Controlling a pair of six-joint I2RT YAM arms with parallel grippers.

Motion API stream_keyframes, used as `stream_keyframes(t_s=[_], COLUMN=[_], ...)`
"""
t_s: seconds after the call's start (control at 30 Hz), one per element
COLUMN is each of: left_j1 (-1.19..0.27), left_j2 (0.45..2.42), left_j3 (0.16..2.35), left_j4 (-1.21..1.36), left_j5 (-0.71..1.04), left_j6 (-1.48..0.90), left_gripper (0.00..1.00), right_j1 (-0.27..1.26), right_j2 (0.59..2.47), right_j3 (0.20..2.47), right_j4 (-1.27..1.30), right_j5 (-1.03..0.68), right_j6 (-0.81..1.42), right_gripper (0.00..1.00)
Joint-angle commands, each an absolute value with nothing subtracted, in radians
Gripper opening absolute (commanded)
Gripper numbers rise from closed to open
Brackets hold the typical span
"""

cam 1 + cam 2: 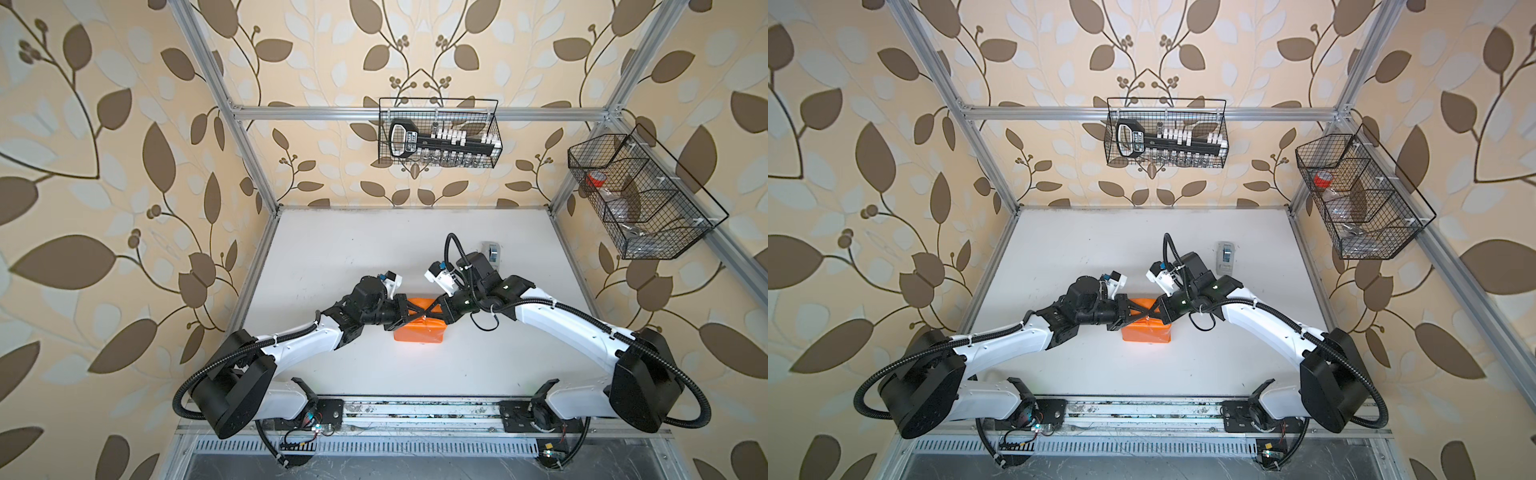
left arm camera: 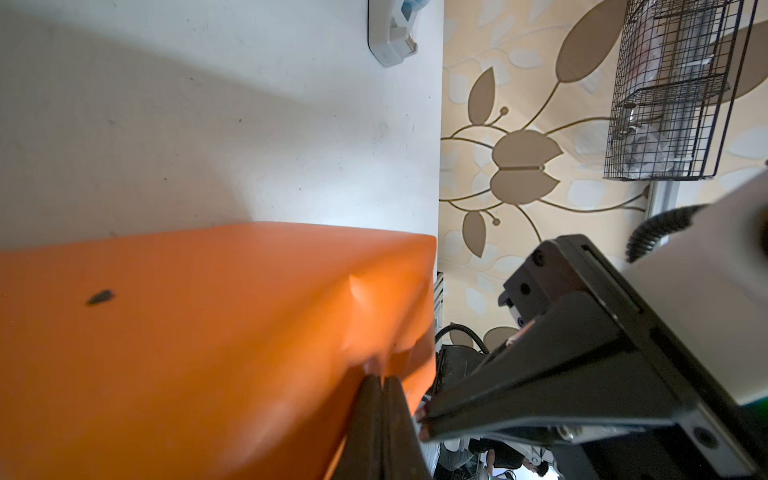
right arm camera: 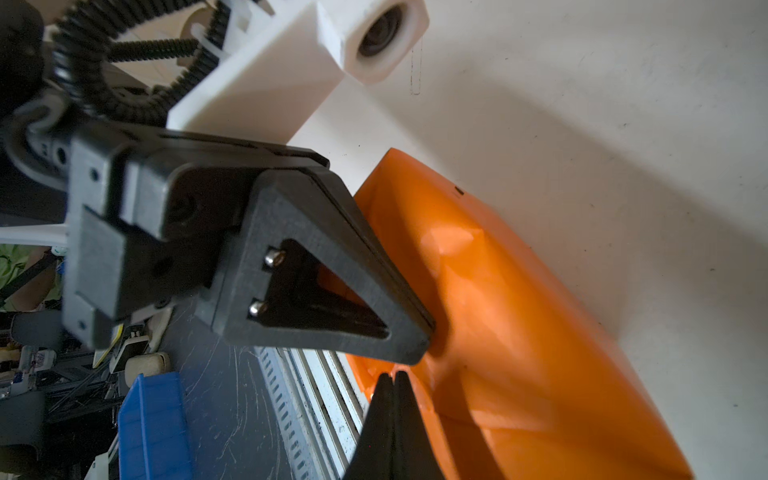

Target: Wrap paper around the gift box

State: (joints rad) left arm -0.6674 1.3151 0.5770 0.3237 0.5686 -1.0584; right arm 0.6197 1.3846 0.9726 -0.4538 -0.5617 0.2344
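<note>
While folded into a boxy orange bundle, sits mid-table as the paper, met at its top by left gripper and right gripper, tips crossing, jaws of each pressed fully together; cannot tell whether pinching any sheet.

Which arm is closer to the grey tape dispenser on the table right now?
Right. The right arm has its wrist just beside the tape dispenser; the left arm lies beyond the paper from it. The right end effector and left end effector meet over the paper.
</note>
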Motion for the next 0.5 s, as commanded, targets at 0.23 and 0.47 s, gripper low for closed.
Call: stream_keyframes(t_s=[0.23, 0.47], left_j1=[-0.674, -0.675], left_j2=[1.348, 1.347], left_j3=[0.508, 0.510], left_j4=[0.073, 0.069], left_j5=[0.529, 0.529], left_j6=[-1.052, -1.052], left_gripper=[0.00, 0.00], right_j1=[0.625, 0.637], right_j2=[1.412, 1.414], right_j3=[0.952, 0.947], right_j4=[-0.460, -0.464], right_j5=[-0.538, -0.496], right_j6=[0.196, 0.190], right_gripper=[0.00, 0.00])
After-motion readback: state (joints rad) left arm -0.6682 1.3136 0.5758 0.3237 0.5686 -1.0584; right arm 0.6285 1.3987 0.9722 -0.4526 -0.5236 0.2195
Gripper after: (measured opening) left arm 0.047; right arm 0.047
